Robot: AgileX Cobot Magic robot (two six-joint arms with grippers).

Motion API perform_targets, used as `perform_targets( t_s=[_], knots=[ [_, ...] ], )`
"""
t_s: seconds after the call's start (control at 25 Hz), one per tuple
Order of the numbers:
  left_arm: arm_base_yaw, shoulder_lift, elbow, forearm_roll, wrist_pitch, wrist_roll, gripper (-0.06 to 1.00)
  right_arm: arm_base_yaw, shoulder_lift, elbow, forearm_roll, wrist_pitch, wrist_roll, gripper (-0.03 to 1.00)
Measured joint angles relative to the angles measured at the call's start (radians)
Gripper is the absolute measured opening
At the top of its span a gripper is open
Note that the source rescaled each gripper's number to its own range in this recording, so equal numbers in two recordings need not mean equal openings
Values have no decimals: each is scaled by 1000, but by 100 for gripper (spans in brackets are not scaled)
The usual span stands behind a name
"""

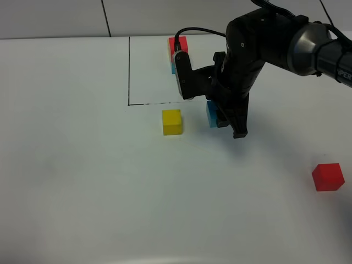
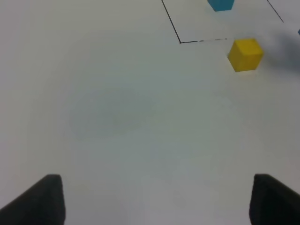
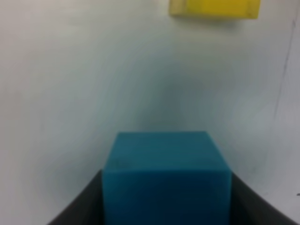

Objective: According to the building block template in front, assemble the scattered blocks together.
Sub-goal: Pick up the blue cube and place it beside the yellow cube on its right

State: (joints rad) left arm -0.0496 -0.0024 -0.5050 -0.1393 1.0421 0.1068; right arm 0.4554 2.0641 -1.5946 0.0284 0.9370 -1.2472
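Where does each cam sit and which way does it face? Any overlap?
Exterior high: mounted high, looking down on the table; shows the right arm and right pincer shut on the cyan cube, beside the yellow cube.
Left wrist: behind the open left pincer, looking across the table toward the yellow cube; only its two fingertips show.
Right wrist: behind the right pincer, looking along its fingers at the gripped cyan cube, close up.
Shared: the yellow cube appears in all three.
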Motion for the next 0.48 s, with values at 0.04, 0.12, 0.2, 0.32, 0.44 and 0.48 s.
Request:
perform_targets(
  t_s=[0.04, 0.12, 0.2, 0.32, 0.44, 0.48],
  knots=[
    [0, 0, 0, 0, 0, 0, 76, 0, 14, -21, 5, 15, 0, 1],
    [0, 0, 0, 0, 0, 1, 76, 0, 49, -62, 11, 42, 0, 1],
    [0, 0, 0, 0, 0, 1, 76, 0, 79, -108, 21, 65, -1, 1],
    [0, 0, 0, 0, 0, 1, 76, 0, 122, -168, 35, 93, -1, 1],
    [0, 0, 0, 0, 0, 1, 76, 0, 157, -212, 45, 112, -1, 1],
    [0, 0, 0, 0, 0, 1, 76, 0, 165, -224, 48, 115, -1, 1]
  ],
)
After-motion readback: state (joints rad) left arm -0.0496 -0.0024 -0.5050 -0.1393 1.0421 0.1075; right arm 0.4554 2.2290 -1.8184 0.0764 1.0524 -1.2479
